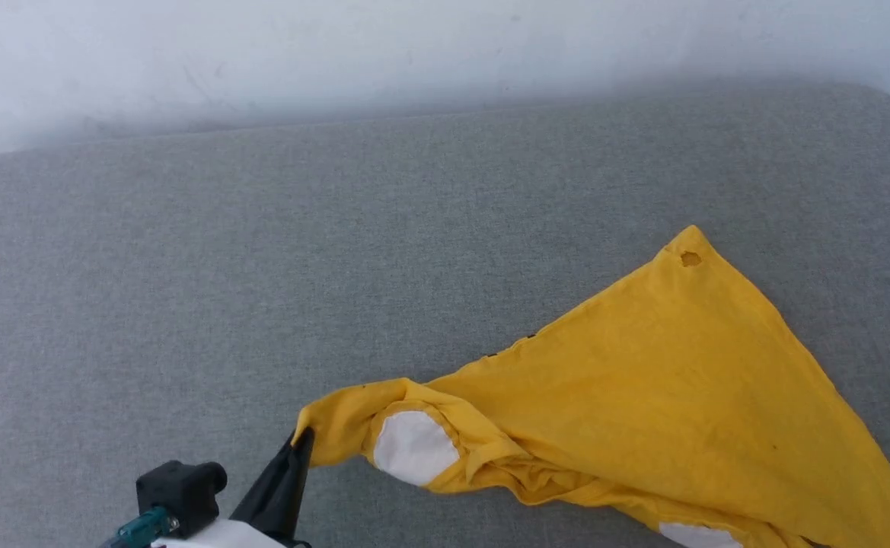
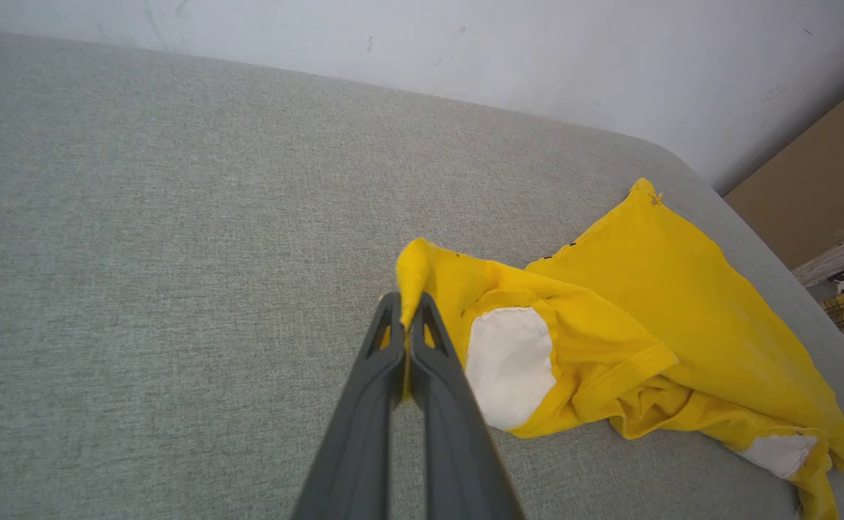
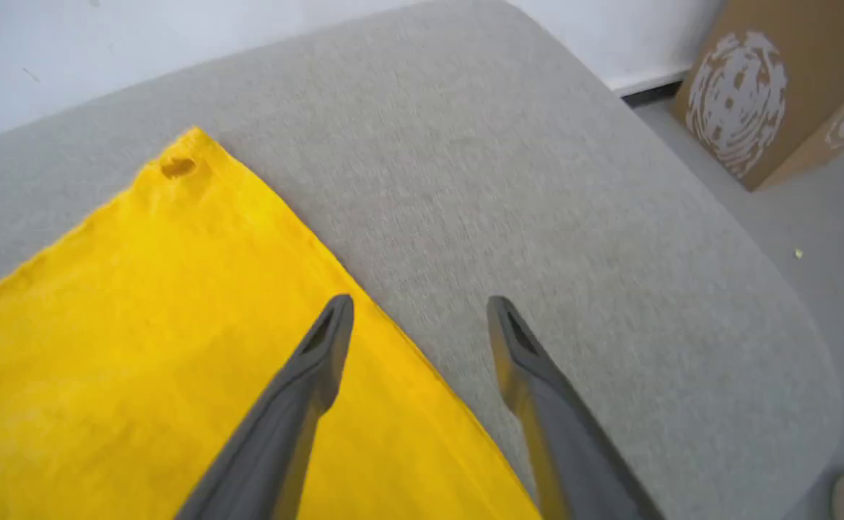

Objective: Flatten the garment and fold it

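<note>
Closest, at the bottom centre of the left wrist view, my left gripper [image 2: 409,312] is pinched tight on a bunched yellow edge of the garment [image 1: 665,380], I judge so that I can draw that crumpled end out flat over the grey cushion [image 1: 262,251]. My right gripper [image 3: 422,310] stands wide apart and grips nothing, one finger above the cloth's straight edge and one above bare cushion, placed, I think, to take that edge. I count one garment, lower right in the head view, two white patches [image 2: 508,365] on it, and two grippers.
</note>
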You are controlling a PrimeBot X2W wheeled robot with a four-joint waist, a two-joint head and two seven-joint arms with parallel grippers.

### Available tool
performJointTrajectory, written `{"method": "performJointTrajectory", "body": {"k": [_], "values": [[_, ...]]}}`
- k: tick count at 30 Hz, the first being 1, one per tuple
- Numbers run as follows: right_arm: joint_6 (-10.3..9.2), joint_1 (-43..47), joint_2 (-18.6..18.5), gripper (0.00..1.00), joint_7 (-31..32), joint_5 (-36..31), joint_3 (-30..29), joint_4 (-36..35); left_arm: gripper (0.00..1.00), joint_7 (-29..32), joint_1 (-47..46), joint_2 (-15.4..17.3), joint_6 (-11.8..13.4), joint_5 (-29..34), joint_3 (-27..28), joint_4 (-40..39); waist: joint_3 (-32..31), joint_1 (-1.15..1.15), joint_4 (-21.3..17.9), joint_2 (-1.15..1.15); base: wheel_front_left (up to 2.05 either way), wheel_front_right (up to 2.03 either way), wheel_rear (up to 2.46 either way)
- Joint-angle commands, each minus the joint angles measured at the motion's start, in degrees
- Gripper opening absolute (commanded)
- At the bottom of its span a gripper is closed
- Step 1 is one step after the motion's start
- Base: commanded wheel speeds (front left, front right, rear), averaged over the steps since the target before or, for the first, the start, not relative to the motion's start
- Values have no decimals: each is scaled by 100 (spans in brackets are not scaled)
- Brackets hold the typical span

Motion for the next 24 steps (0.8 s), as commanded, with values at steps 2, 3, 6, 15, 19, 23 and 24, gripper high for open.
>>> {"method": "performJointTrajectory", "body": {"k": [2, 3, 6, 15, 19, 23, 24], "values": [[-5, -611, -447, 100, 155, 158, 411, -451, 0, -18, -118, -49, -77, 24, -49, 23, 107, 1, 112, 0, 0, 0, 0], [-5, -805, -611, 100, 224, 172, 577, -572, 0, -24, -158, -59, -91, 40, -66, 22, 155, 1, 152, 0, 0, 0, 0], [-5, -1464, -1018, 100, 501, 276, 1071, -734, 0, -37, -303, -102, -134, 97, -124, 18, 344, 1, 300, 0, 0, 0, 0], [-5, -3031, -1713, 100, 1334, 81, 2120, 354, 0, 6, -871, -299, -274, 291, -370, 57, 1018, 1, 894, 0, 0, 0, 0], [-5, -3281, -1901, 100, 1503, 19, 2331, 1033, 0, 11, -1098, -432, -357, 347, -506, 126, 1243, 1, 1154, 0, 0, 0, 0], [-5, -3376, -2021, 100, 1505, 122, 2456, 1467, 0, 0, -1254, -543, -401, 359, -577, 207, 1408, 1, 1331, 0, 0, 0, 0], [-5, -3389, -2040, 100, 1483, 139, 2479, 1551, 0, -6, -1279, -558, -408, 359, -584, 233, 1433, 1, 1361, 0, 0, 0, 0]]}}
